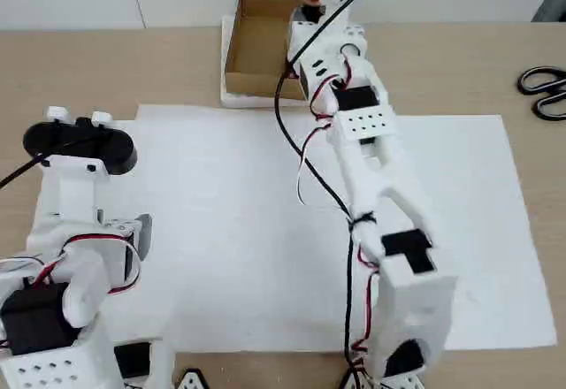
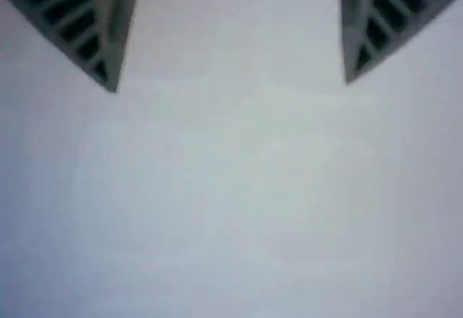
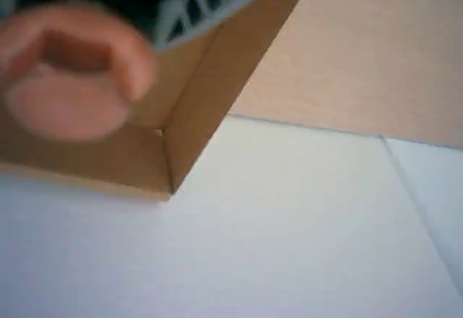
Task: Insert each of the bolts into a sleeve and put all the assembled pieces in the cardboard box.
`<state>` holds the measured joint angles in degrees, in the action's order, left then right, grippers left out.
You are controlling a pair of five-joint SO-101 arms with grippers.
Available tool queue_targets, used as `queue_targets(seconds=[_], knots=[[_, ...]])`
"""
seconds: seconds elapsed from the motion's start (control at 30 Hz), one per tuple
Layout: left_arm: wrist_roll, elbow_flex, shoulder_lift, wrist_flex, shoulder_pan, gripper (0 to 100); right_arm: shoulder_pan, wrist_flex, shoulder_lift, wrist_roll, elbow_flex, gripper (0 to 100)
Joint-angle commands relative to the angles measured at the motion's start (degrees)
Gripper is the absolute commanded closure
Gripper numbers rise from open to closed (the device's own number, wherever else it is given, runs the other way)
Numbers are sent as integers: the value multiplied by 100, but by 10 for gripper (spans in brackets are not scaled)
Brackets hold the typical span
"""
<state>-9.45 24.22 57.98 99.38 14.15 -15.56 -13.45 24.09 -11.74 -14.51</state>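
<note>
I am holding the orange piece (image 3: 69, 79) in my right gripper (image 1: 309, 6), just inside the right wall of the cardboard box (image 1: 256, 81), upper centre; my left gripper (image 2: 228, 79) is gaping wide.

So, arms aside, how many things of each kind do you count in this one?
Cardboard box: 1
Orange piece: 1
White sheet: 1
White tray under the box: 1
Scissors: 1
Total: 5
</note>
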Motion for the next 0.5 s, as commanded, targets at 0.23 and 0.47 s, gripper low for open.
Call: queue_targets(seconds=[0.23,0.47], knots=[[0,-198,70,97,35,811,119,523,1895,-9,-1723,991],[0,-198,70,97,35,811,119,514,2914,-9,-2532,990]])
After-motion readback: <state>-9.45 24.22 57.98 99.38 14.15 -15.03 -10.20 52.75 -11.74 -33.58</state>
